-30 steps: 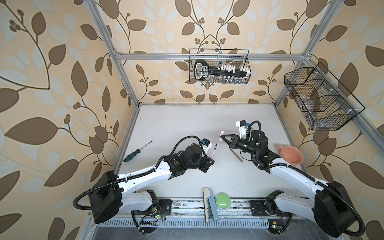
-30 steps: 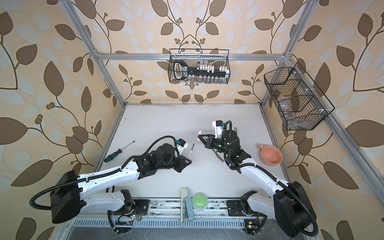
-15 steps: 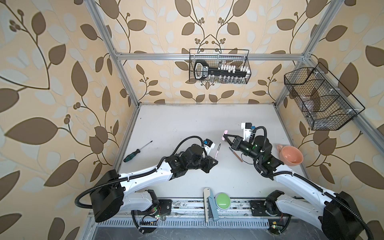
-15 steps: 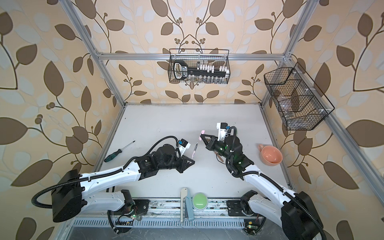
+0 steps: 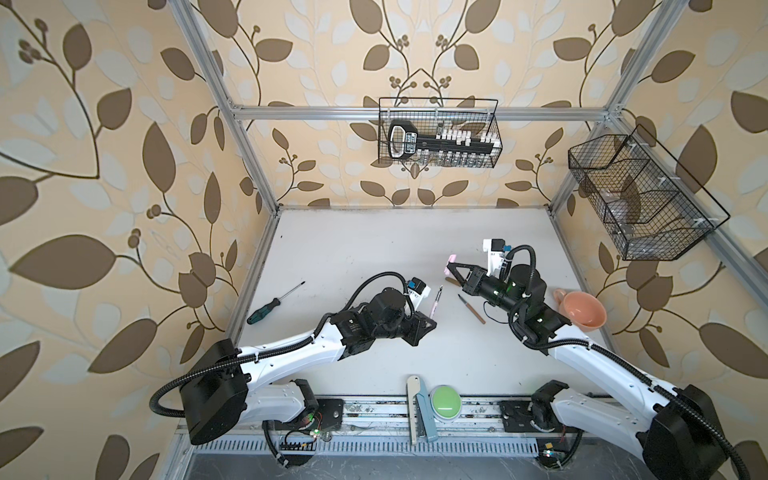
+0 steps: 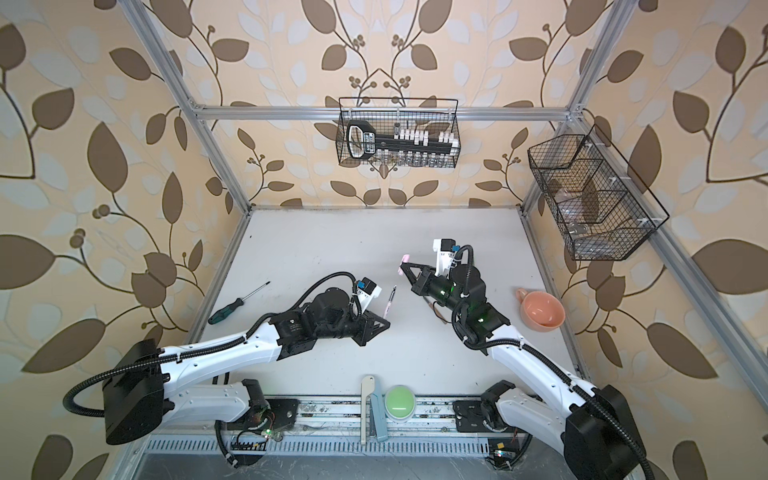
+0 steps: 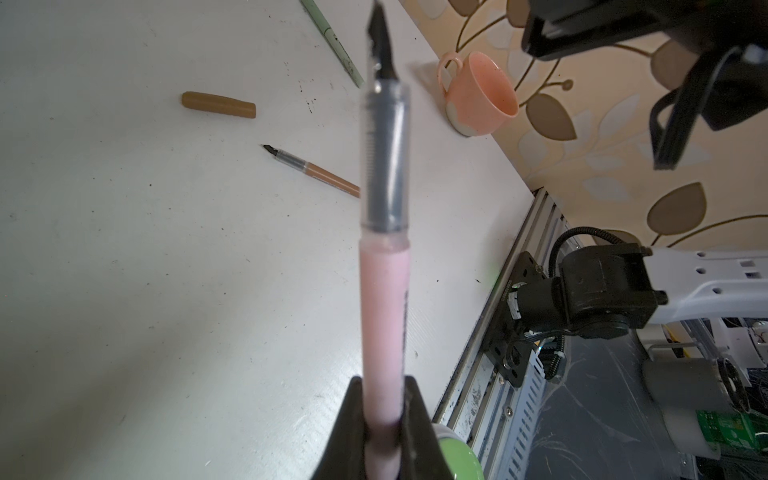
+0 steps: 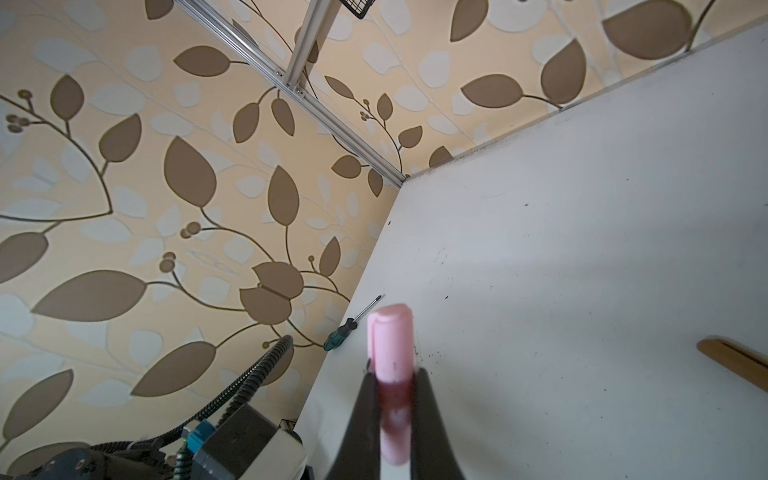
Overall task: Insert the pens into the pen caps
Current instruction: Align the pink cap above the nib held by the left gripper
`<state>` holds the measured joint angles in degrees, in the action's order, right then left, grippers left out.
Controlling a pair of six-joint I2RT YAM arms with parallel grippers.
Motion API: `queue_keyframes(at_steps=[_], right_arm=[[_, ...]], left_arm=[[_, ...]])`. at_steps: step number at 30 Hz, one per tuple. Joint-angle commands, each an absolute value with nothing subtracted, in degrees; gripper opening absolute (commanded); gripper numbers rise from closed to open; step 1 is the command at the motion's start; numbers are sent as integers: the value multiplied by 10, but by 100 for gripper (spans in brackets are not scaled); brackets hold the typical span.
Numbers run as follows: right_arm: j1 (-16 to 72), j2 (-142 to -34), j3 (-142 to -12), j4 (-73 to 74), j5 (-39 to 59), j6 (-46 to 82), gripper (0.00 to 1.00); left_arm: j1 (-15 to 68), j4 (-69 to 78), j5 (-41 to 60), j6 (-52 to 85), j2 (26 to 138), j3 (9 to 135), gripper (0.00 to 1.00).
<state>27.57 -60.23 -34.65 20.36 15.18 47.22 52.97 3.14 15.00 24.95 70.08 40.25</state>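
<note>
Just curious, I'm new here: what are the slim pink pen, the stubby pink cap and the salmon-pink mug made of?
Slim pink pen: probably plastic, matte barrel, with a clear glossy section showing a dark core. Stubby pink cap: likely the same matte plastic, smooth, evenly coloured. Salmon-pink mug: looks like glazed ceramic, faintly speckled with a paler base.

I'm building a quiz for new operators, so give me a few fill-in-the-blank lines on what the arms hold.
The left gripper is shut on the ____ pen.
The right gripper is shut on the pink ____.
The brown cap and brown pen lie on the ____.
Missing words: pink; cap; table.
</note>
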Motion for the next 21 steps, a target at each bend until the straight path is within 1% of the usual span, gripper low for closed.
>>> queue_keyframes(at_steps=[1,12,21], right_arm=[[274,-616,-364,201,153,466,5],[291,-642,-366,224,163,476,5],[294,-626,-360,220,159,477,5]], left_arm=[[535,47,163,236,684,406,5],[536,41,158,232,678,404,5],[536,41,156,233,679,403,4]])
